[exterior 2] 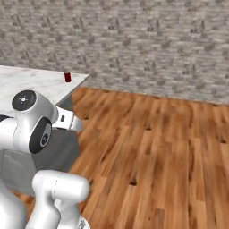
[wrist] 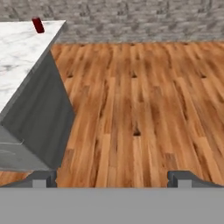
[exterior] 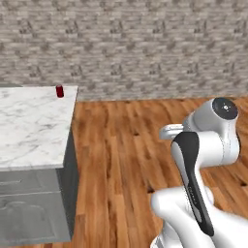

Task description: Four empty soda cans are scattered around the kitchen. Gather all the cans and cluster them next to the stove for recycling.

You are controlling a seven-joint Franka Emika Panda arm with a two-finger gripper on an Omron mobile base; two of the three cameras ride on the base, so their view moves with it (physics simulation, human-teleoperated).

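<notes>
Claw (wrist: pixel 112 179) was seen spread wide, nothing gripped. One soda can (wrist: pixel 38 25) stood far ahead and left of it, at the worktop (wrist: pixel 22 57) far corner. Base should be driven closer before any reach is attempted.

A can (exterior: pixel 59 91) stands on the counter (exterior: pixel 29 126) near its far right corner. Floor (exterior: pixel 126 160) lies right of the counter, the wall (exterior: pixel 145 43) behind.

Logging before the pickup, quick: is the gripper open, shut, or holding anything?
Gripper: jaws open wide, holding nothing.
</notes>
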